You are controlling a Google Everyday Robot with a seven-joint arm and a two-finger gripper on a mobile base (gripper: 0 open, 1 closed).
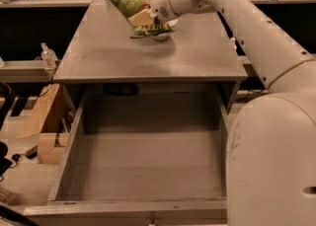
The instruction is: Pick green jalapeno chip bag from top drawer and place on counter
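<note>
Placement looks like the step in hand: the claw (pixel 144 18) is letting go of the green chip bag (pixel 127 3) at the far end of the tabletop (pixel 148 57), touching or just above it. Next, likely: finish letting go. Its back edge lies near; bare room spreads toward its front, above the open drawer (pixel 143 166).

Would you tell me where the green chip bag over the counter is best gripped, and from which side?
Probably its crinkled middle, from the picture's right and above, as the gripper pinched the green jalapeno chip bag: it tilts up to the left over the counter, that side facing the arm.
</note>
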